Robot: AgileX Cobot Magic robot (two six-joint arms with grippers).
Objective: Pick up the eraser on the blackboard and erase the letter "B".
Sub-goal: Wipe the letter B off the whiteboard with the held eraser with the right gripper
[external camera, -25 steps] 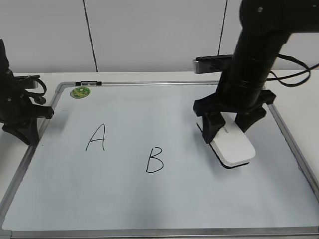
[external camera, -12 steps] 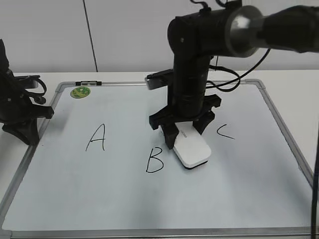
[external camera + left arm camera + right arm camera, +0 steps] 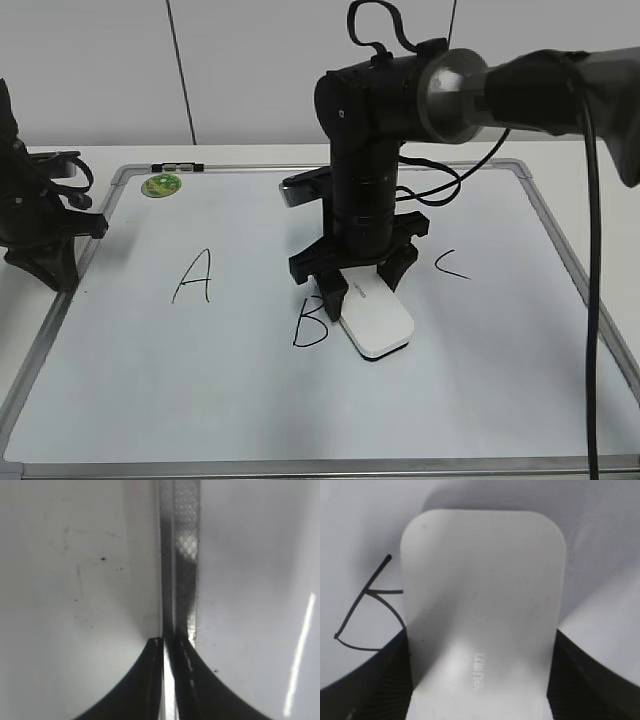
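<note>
Eraser (image 3: 372,322) clamped in right gripper (image 3: 357,283), touching letter "B" (image 3: 309,322), left gripper (image 3: 170,645) closed.

A white table (image 3: 70,152) carries the blackboard (image 3: 330,466) lying flat on it.

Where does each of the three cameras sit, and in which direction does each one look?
Exterior view: in front of the table, slanting down on the blackboard; both arms show.
Left wrist view: on the left arm, looking down at the board's frame; the left gripper shows, jaws together.
Right wrist view: on the right arm, looking down on the eraser; the right gripper clamps it.
Shared: exterior and right wrist views both show the eraser and the letter "B".
</note>
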